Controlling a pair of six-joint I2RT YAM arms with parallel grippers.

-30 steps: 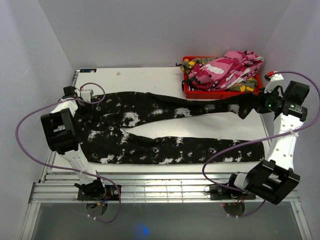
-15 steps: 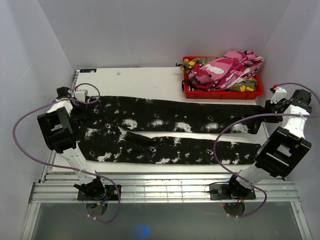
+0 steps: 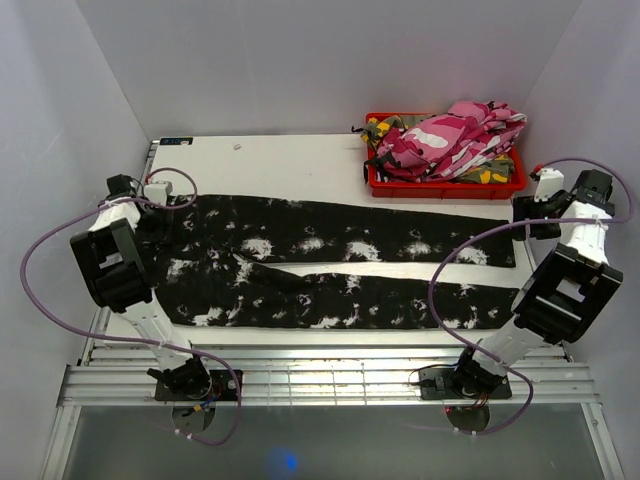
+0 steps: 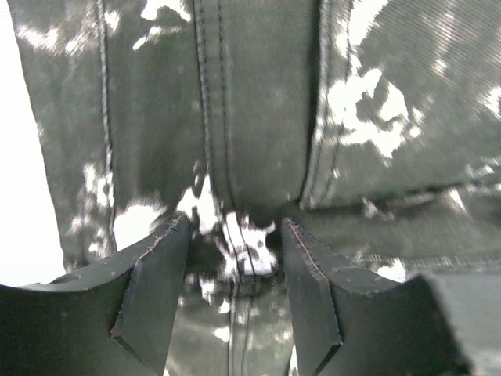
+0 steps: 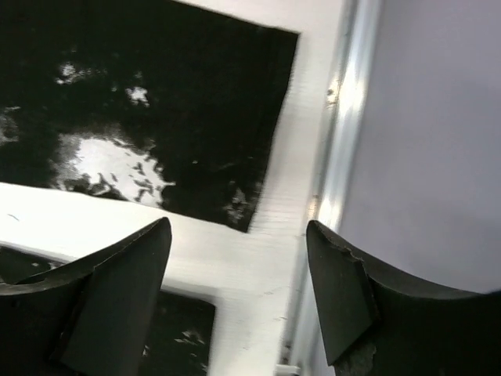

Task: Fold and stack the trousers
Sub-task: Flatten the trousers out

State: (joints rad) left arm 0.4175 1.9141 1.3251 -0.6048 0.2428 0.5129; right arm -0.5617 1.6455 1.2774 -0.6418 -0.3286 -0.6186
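Right gripper (image 5: 239, 227) just let go the black white-splotched cloth trousers (image 3: 400, 235), jaws wide; legs lie flat for folding. Left gripper (image 4: 236, 222) at their other end, hold unclear.

Left arm (image 3: 115, 265) and right arm (image 3: 560, 295) of the same build: white tube links between bulky black box-shaped joint housings. At each foot a round black base (image 3: 185, 380) with some small coloured wires. One thin purple cable (image 3: 175, 171) per arm, in a wide loose loop from base up to wrist. Small white parts near the wrists. In the wrist views, jaws of matte black, wedge-shaped, with rough and slightly chipped inner edges.
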